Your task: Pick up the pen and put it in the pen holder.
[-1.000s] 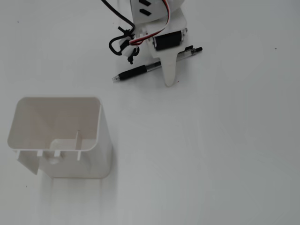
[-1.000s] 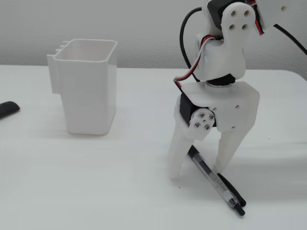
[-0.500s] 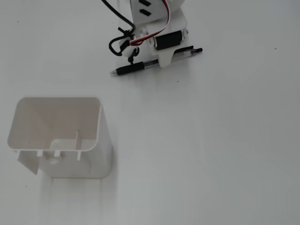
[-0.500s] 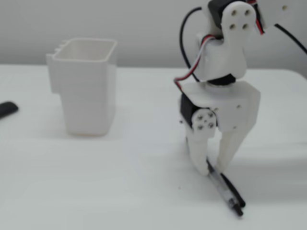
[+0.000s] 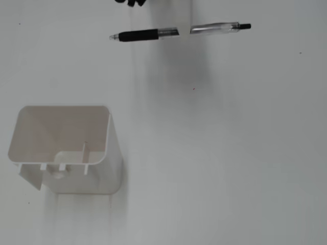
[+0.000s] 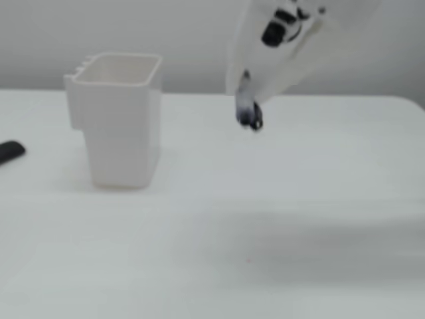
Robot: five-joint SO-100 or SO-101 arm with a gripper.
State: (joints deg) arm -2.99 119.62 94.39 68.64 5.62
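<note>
The pen holder (image 5: 64,148) is a smooth white plastic box, open-topped, with rounded corners and small ribs along one wall; it stands upright on the plain white table (image 5: 230,153). Seen from above, the pen (image 5: 179,31), with black rubber grip and clear barrel, is well beyond the holder's far side, lying level. My white gripper (image 6: 249,113) crosses the pen's middle and pinches it, lifted clear of the table in the side view. A small dark object (image 6: 10,151) lies left of the holder there.
</note>
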